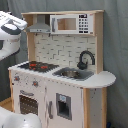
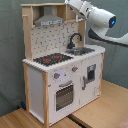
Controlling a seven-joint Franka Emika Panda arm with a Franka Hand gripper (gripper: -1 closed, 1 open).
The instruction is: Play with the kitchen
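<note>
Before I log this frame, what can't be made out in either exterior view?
- The gripper: not in the second exterior view. In the second exterior view the arm runs off the top edge; in the first exterior view only part of it shows at the left edge.
- The microwave: absent from the second exterior view, where the arm covers that corner of the kitchen.
- The sink: its contents are too blurred to tell.

White, light-wood kitchen [image 1: 65,95] [image 2: 60,75]; black-and-red hob [image 1: 36,65] [image 2: 52,59].

White rounded arm [image 2: 97,15], black joint seams, small blue light near joint.
</note>
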